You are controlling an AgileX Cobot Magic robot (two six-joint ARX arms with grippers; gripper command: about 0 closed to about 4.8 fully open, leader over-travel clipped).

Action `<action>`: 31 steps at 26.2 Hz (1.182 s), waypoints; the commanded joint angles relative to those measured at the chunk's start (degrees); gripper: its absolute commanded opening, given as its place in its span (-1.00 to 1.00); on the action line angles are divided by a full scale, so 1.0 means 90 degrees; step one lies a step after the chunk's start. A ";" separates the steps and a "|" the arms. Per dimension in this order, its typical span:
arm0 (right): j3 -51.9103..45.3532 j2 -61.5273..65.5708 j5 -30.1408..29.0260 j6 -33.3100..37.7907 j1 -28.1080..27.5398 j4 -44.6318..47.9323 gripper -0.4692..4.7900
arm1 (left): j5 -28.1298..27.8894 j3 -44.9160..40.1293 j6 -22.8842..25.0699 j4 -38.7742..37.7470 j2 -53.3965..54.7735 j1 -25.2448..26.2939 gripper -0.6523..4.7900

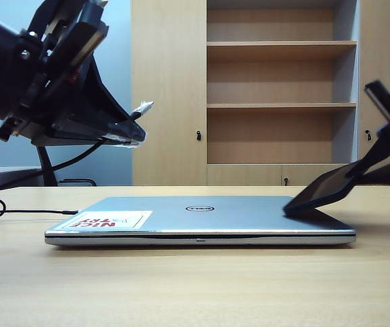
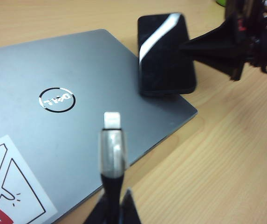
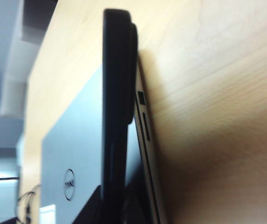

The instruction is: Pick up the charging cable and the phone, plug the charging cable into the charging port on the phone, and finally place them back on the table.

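- Clearly, the left gripper (image 2: 112, 210) hangs above the table's (image 1: 195, 286) left side, jaws pinched tight on the charging cable (image 2: 111, 154), plug tip (image 2: 111, 119) jutting forward, probably to aim at the port.
- Meanwhile the right gripper (image 2: 226, 49) clamps the phone's (image 2: 166, 53) far end; the phone tilts, its low edge touching the closed laptop (image 1: 201, 219), likely mid-lift.
- Plug and phone sit well apart.

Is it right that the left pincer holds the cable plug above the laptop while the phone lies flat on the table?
Not quite. The phone is tilted, one end resting on the laptop, the other raised in the right pincer, as the exterior view shows. The left pincer does hold the cable plug above the laptop.
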 commanded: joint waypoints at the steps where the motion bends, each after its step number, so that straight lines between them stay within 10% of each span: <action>1: 0.0391 -0.0619 0.0097 -0.0724 -0.0007 -0.1387 -0.84 | 0.0005 0.0010 0.0029 0.0019 -0.0007 -0.0005 -0.78; 8: 0.2042 -0.1974 0.0622 -0.2596 -0.0002 -0.5982 -0.84 | 0.0005 0.0010 0.0032 -0.0250 -0.0010 -0.0005 -0.78; 16: 0.3004 -0.2021 0.1659 -0.3767 0.0308 -0.8896 -0.84 | 0.0005 0.0010 0.0321 -0.0474 -0.0010 -0.0005 -0.78; 21: 0.3002 -0.1982 0.2650 -0.3747 0.1387 -0.9100 -0.84 | 0.0005 0.0010 0.0321 -0.0481 -0.0007 -0.0005 -0.78; 31: 0.2990 -0.1370 0.2633 -0.3543 0.2018 -0.9107 -0.84 | 0.0005 0.0010 0.0318 -0.0481 -0.0007 -0.0005 -0.78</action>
